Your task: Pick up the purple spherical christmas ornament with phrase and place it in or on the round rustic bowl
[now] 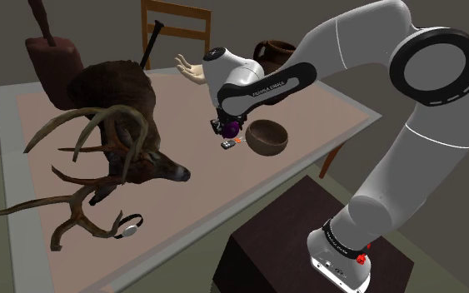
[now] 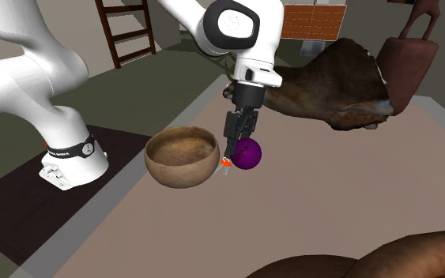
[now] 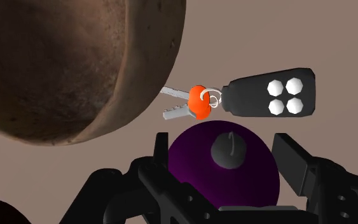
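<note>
Purple ornament [image 2: 247,154] beside brown bowl [image 2: 182,170]

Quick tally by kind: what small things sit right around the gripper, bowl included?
Purple ornament: 1
Brown bowl: 1
Key set with black fob: 1
Total: 3

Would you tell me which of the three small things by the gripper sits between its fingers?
The purple ornament: the gripper has a finger on either side of it, while the keys lie just beyond and the bowl stands beside them.

Ornament [image 3: 196,170] partly behind pincer [image 3: 224,147]
</note>
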